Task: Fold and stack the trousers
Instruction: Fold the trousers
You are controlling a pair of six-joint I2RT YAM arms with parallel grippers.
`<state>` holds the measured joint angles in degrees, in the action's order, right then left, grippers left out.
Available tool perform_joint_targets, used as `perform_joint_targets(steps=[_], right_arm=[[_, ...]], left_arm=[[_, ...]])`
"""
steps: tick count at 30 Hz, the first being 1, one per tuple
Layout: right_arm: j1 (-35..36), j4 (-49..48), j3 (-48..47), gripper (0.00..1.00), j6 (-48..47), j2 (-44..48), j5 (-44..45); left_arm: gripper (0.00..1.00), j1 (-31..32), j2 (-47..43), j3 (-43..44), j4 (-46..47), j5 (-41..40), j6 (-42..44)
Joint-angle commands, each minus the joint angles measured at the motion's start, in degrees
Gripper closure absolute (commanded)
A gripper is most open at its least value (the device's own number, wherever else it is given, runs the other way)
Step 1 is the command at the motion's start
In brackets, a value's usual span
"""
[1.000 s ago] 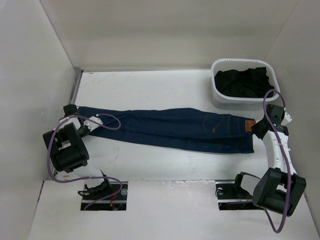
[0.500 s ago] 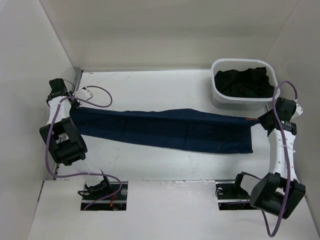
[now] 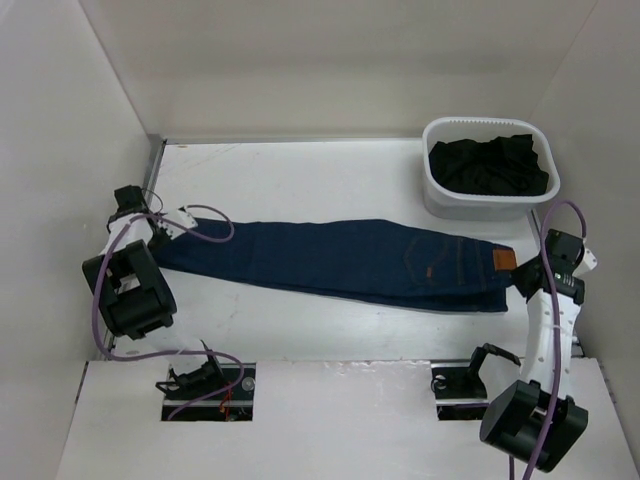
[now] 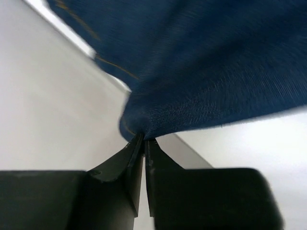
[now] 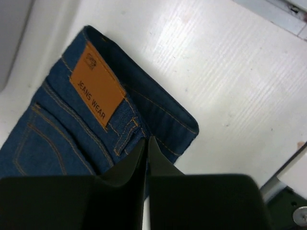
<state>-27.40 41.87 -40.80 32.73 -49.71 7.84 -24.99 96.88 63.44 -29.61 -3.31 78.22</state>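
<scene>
The trousers (image 3: 340, 255) are dark blue jeans lying flat and stretched out across the table, leg ends to the left and waist to the right. The brown waistband patch (image 3: 502, 260) faces up and also shows in the right wrist view (image 5: 97, 91). My left gripper (image 3: 167, 232) is shut on the leg ends; in the left wrist view its closed tips (image 4: 143, 139) pinch a bunch of denim (image 4: 216, 62). My right gripper (image 3: 522, 280) is shut on the waistband beside a belt loop (image 5: 147, 140). The metal waist button is hidden.
A white basket (image 3: 470, 205) holding dark clothes stands at the back right, just behind the waist end. White walls enclose the table on the left, back and right. A metal strip (image 3: 155, 170) runs along the left edge.
The trousers were lifted and pulled taut between both grippers, then came down flat on the table with the patch up. Both grippers rose, then moved nearer and lower.
</scene>
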Motion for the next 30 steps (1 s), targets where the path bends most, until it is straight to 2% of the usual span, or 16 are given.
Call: perform_joint_targets(steps=[1,2,3,5,7,12,17,19,23,26,30], right_arm=[[-0.2,0.6,-0.4,0.92,-1.4,0.2,3.0],[-0.2,0.4,-0.5,0.80,-1.7,-0.3,3.3],[-0.2,0.4,-0.6,0.68,-1.6,-0.6,3.5],[-0.5,0.4,-0.8,0.61,-1.9,-0.3,3.6],[-0.5,0.4,-1.0,0.52,-1.9,0.8,4.4],[-0.7,0.8,-2.1,0.39,-3.1,4.8,9.4],[0.8,-0.9,-2.3,0.38,-3.6,5.9,9.0],[3.1,-1.5,-2.8,0.39,-2.7,4.9,8.3],[10.1,-3.6,-3.0,0.41,-0.6,2.5,8.2],[16.7,-4.8,-3.7,0.41,1.2,0.2,9.0],[23.0,-6.4,-3.5,0.41,2.9,-2.5,9.7]], left_arm=[[0.92,0.3,-5.7,-4.7,2.5,-0.7,3.2],[0.86,0.3,-5.8,-5.7,2.9,-1.1,3.6],[0.75,0.4,-5.8,-6.4,3.6,-1.6,3.6],[0.57,0.4,-5.9,-6.7,4.3,-2.3,3.3],[0.49,-0.2,-6.4,-5.6,4.6,-2.1,2.8],[0.43,-2.6,-5.6,4.6,1.6,0.9,-1.0],[0.42,-2.4,-2.1,17.8,-9.9,7.2,-8.1],[0.42,-2.4,0.0,22.2,-14.2,12.2,-12.6],[0.50,-2.0,10.1,27.9,-18.1,13.5,-22.2],[0.54,-2.0,16.5,29.3,-18.0,11.3,-28.8],[0.52,-1.2,17.2,25.4,-9.4,9.7,-34.1]])
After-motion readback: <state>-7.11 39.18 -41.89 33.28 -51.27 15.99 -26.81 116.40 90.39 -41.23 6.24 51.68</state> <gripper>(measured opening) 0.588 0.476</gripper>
